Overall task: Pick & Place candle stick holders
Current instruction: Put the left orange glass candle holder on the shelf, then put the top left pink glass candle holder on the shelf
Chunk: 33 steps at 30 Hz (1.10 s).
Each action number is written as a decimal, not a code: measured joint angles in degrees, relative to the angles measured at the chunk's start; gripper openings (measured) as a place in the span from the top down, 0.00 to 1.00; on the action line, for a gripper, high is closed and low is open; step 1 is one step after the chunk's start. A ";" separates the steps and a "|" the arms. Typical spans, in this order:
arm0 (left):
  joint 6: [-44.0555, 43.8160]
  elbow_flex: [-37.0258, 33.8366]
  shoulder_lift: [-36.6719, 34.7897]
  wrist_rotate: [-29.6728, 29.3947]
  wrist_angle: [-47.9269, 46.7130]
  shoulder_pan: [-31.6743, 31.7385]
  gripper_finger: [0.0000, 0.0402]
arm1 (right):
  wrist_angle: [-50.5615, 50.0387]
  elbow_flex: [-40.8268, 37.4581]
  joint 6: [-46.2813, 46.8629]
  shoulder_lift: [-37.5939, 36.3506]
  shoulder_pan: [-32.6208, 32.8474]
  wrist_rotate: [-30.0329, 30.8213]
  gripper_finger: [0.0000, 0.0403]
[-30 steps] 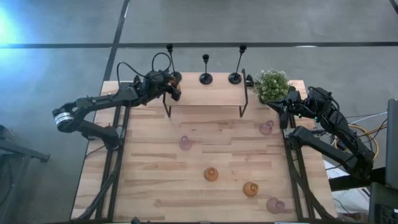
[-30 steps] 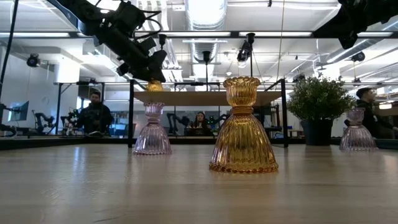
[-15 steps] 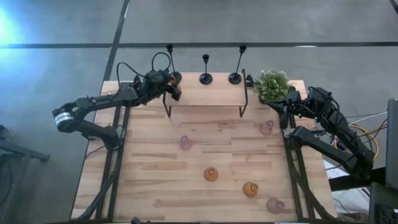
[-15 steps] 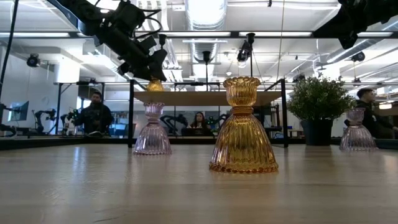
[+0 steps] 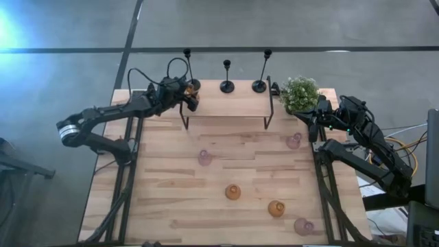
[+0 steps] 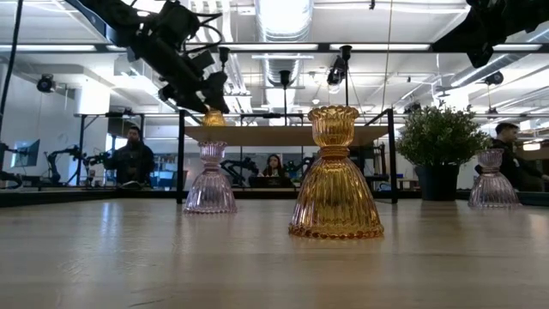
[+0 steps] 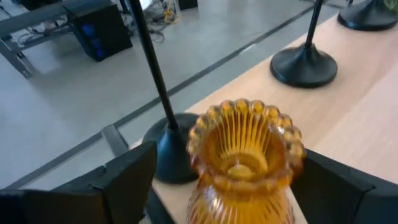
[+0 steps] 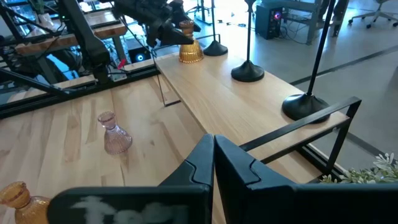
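Left gripper: the left gripper (image 5: 191, 98) hovers at the left end of the wooden shelf (image 5: 233, 103), fingers spread either side of an amber glass holder (image 7: 242, 158) without clamping it; the holder stands on the shelf top, just beside the leftmost black stem holder (image 5: 187, 68).
Amber holder, handling: ribbed pressed glass, likely dense for its size, rigid, slick and prone to chipping; the narrow waist under the scalloped cup looks like the safest place to pinch, since the flared skirt would slip.
Black stem holders: three, counted across the shelf's far edge, the middle one (image 5: 227, 77) and the right one (image 5: 261, 72) included; thin stems on round bases, probably top-light but easy to tip, best taken low on the stem.
Glass holders on the table: five, namely pink (image 5: 204, 158), amber (image 5: 233, 192), amber (image 5: 276, 208), pink (image 5: 293, 140), pink (image 5: 303, 226); with the one on the shelf, six, three amber and three pink.
Plant: one small green plant (image 5: 300, 93) at the shelf's right end.
Right gripper: the right gripper (image 5: 314, 122) waits at the table's right edge, fingers pressed together on nothing.
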 joint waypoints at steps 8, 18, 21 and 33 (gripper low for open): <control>-3.79 3.91 -7.68 3.66 -12.73 -0.15 0.11 | 0.00 0.02 0.00 0.02 0.02 0.00 0.98; -7.95 7.27 -20.98 27.20 -30.91 -2.80 0.16 | 0.00 0.01 0.00 0.00 0.00 0.00 0.98; -9.83 7.25 -24.31 30.54 -35.12 -6.10 0.17 | -0.02 0.00 0.00 0.00 0.00 0.00 0.98; -6.34 0.48 -24.28 23.17 -34.89 -33.67 0.18 | 0.00 0.00 0.00 0.00 0.01 0.00 0.98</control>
